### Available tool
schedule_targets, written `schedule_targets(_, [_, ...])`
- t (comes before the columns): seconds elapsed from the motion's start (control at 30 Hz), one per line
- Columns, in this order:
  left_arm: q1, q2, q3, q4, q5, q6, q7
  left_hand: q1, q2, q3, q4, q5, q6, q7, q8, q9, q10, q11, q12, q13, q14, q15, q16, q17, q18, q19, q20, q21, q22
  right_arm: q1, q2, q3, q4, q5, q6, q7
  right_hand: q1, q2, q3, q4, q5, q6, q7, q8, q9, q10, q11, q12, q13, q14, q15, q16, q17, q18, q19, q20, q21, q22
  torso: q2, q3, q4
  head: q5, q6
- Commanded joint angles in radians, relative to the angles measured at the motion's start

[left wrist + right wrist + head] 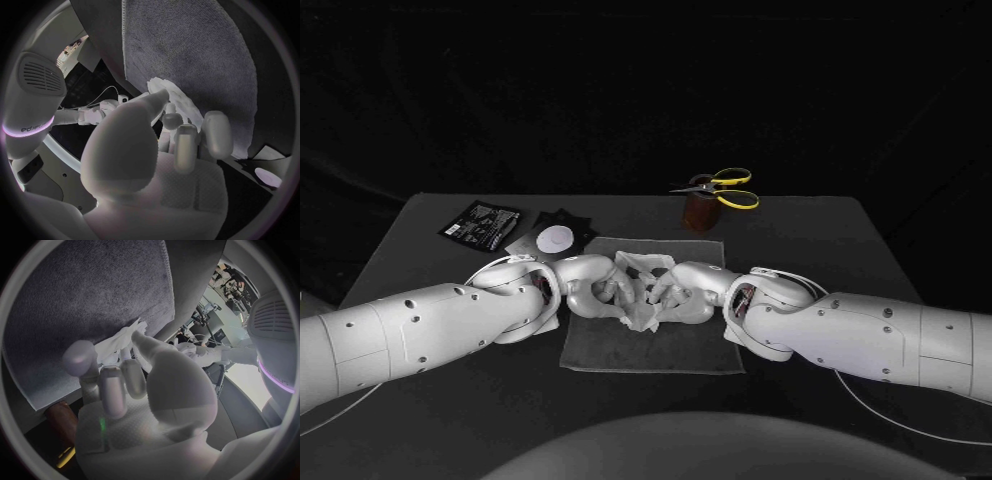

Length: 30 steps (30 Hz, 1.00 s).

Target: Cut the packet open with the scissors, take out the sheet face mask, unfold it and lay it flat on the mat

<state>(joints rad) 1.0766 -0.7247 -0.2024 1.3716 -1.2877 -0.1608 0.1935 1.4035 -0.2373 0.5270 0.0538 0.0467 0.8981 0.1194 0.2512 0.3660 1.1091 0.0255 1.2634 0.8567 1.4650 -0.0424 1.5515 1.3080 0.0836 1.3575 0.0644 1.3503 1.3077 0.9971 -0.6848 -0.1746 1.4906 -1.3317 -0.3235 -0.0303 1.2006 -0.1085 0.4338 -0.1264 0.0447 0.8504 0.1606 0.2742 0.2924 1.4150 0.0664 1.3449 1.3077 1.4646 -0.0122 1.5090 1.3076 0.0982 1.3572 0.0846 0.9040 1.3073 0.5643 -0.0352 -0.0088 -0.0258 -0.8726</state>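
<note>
As viewed from above: black table (848, 240) across the whole scene. Grey mat (610, 345) flat at near centre, long edges running left to right. Left hand (596, 290) and right hand (678, 290) over mat's far half, palms facing, close together. Both closed on mask (642, 278): left pinching one edge between thumb and fingers (215, 132), right pinching opposite edge the same way, fingers (81, 357) curled in. Mask white, crumpled, part-opened, hanging between hands; lower end touching mat or just above it, cannot tell which. Black packet (480, 223) flat at table's far left, well apart from hands. Brown holder (700, 213) upright behind mat. Scissors (723, 187) at holder's top, yellow handles to right, tips to left. Small white disc (557, 240) on dark scrap, between packet and mat's far-left corner.
</note>
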Motion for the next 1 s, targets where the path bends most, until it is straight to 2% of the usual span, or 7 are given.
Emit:
schedule_targets(0.03, [-0.001, 0.006, 0.001, -0.002, -0.017, 0.031, -0.003, 0.013, 0.001, 0.001, -0.009, 0.002, 0.013, -0.002, 0.002, -0.002, 0.013, 0.000, 0.008, 0.009, 0.054, 0.009, -0.003, 0.119, -0.006, -0.002, 0.003, 0.001, 0.010, 0.000, 0.004, 0.001, -0.008, -0.027, 0.051, -0.019, -0.001, 0.007, -0.008, 0.001, 0.003, 0.015, -0.001, -0.003, -0.001, -0.001, 0.005, -0.004, 0.025, 0.076, 0.008, 0.001, 0.128, 0.013, 0.002, 0.008, 0.000, 0.109, 0.000, -0.0003, 0.0009, 0.000, 0.000])
schedule_targets(0.33, [-0.002, 0.009, 0.001, -0.002, -0.027, 0.042, -0.003, 0.019, 0.005, 0.003, -0.013, 0.002, 0.030, -0.003, 0.006, -0.004, 0.024, 0.000, 0.016, 0.025, 0.055, 0.009, -0.003, 0.122, -0.006, -0.001, 0.004, 0.002, 0.011, 0.000, 0.006, 0.001, -0.012, -0.029, 0.049, -0.019, 0.003, 0.028, -0.010, 0.008, 0.003, 0.058, -0.010, 0.004, 0.000, 0.001, -0.003, 0.000, 0.030, 0.076, 0.003, 0.002, 0.129, 0.015, 0.004, 0.009, 0.005, 0.110, -0.001, 0.0010, -0.0001, 0.002, 0.000])
schedule_targets(0.57, [-0.002, 0.003, 0.001, 0.005, -0.036, 0.045, 0.001, 0.023, 0.008, 0.005, -0.017, 0.002, 0.056, -0.008, 0.014, -0.005, 0.029, -0.004, 0.021, 0.034, 0.056, 0.007, -0.003, 0.124, -0.006, -0.001, 0.003, 0.002, 0.012, 0.000, 0.002, 0.001, -0.010, -0.020, 0.024, -0.010, 0.015, 0.050, -0.002, 0.009, 0.003, 0.091, -0.021, 0.011, 0.002, 0.006, -0.012, 0.006, 0.036, 0.077, -0.004, 0.002, 0.130, 0.015, 0.007, 0.005, 0.014, 0.112, -0.001, 0.0011, -0.0003, 0.000, 0.000])
schedule_targets(0.6, [-0.002, 0.002, 0.001, 0.006, -0.038, 0.046, 0.001, 0.025, 0.010, 0.006, -0.018, 0.002, 0.061, -0.009, 0.015, -0.006, 0.030, -0.004, 0.022, 0.036, 0.056, 0.006, -0.003, 0.125, -0.006, -0.001, 0.003, 0.002, 0.012, 0.000, 0.001, 0.001, -0.010, -0.018, 0.019, -0.008, 0.019, 0.060, 0.003, 0.010, 0.004, 0.099, -0.024, 0.014, 0.003, 0.008, -0.015, 0.009, 0.039, 0.077, -0.006, 0.003, 0.132, 0.014, 0.009, 0.003, 0.018, 0.113, -0.001, 0.0013, -0.0003, 0.000, 0.000])
schedule_targets(0.77, [-0.002, 0.000, 0.001, 0.011, -0.046, 0.045, 0.004, 0.030, 0.013, 0.009, -0.022, 0.002, 0.075, -0.012, 0.020, -0.007, 0.034, -0.007, 0.024, 0.043, 0.057, 0.004, -0.002, 0.127, -0.006, 0.000, 0.002, 0.003, 0.013, 0.000, 0.000, 0.001, -0.008, -0.013, -0.007, -0.004, 0.034, 0.080, 0.016, 0.006, 0.004, 0.121, -0.033, 0.021, 0.006, 0.012, -0.022, 0.012, 0.043, 0.078, -0.013, 0.004, 0.133, 0.013, 0.012, -0.002, 0.026, 0.115, 0.000, 0.0011, 0.0000, -0.001, 0.000])
schedule_targets(0.9, [-0.002, -0.001, 0.001, 0.012, -0.054, 0.039, 0.005, 0.038, 0.019, 0.016, -0.028, 0.002, 0.092, -0.015, 0.027, -0.008, 0.035, -0.009, 0.026, 0.047, 0.057, 0.002, -0.002, 0.129, -0.006, 0.000, 0.000, 0.004, 0.013, 0.000, -0.002, 0.001, -0.008, -0.007, -0.039, 0.002, 0.059, 0.110, 0.038, -0.006, 0.004, 0.156, -0.048, 0.044, 0.016, 0.016, -0.035, 0.016, 0.048, 0.078, -0.022, 0.004, 0.134, 0.012, 0.016, -0.010, 0.038, 0.118, 0.000, 0.0007, 0.0000, 0.000, 0.000])
schedule_targets(1.0, [-0.002, -0.002, 0.001, 0.014, -0.058, 0.034, 0.007, 0.046, 0.025, 0.024, -0.033, 0.002, 0.102, -0.016, 0.031, -0.009, 0.039, -0.011, 0.027, 0.052, 0.059, 0.001, -0.002, 0.132, -0.007, 0.002, -0.001, 0.006, 0.015, 0.000, -0.003, 0.001, -0.008, -0.005, -0.054, 0.007, 0.071, 0.122, 0.048, -0.015, 0.004, 0.167, -0.054, 0.059, 0.026, 0.019, -0.040, 0.017, 0.050, 0.078, -0.028, 0.005, 0.135, 0.011, 0.019, -0.015, 0.045, 0.119, 0.000, 0.0008, 0.0002, 0.000, 0.000])
